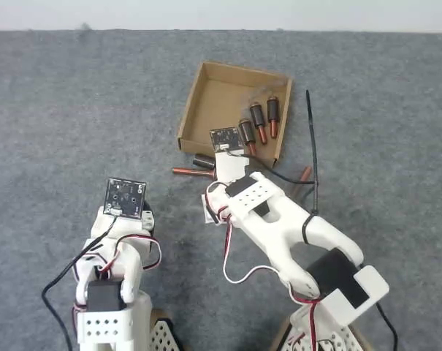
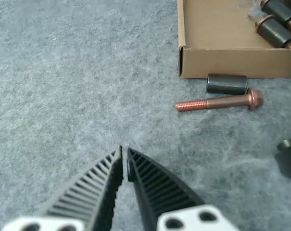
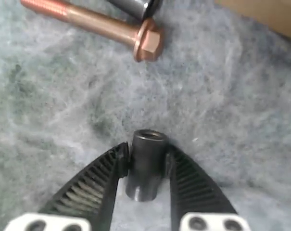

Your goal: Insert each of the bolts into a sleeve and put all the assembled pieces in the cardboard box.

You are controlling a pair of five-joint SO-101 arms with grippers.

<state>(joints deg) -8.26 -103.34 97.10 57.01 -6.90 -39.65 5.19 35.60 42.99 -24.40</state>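
The right gripper sits closest in its wrist view, its ribbed fingers clenched on either side of a short dark sleeve whose hollow end faces the camera. Whether the sleeve's lower end touches the grey carpet cannot be told. Just beyond it a copper bolt lies flat on the carpet, its flanged hex head turned toward the held sleeve but apart from it. A loose sleeve lies on its side between that bolt and the near wall of the cardboard box, roughly parallel to both and just beside the wall. In the high view the right arm stretches to this near side of the box. Three assembled pieces lie side by side inside the box, close to its right wall, each a bolt pushed through a dark sleeve. Outside that wall a black cable tie sticks up from the right arm, and beside it is what looks like another bolt, partly hidden. The left gripper hangs over bare carpet well apart from the box, its fingers pressed together with nothing between them.
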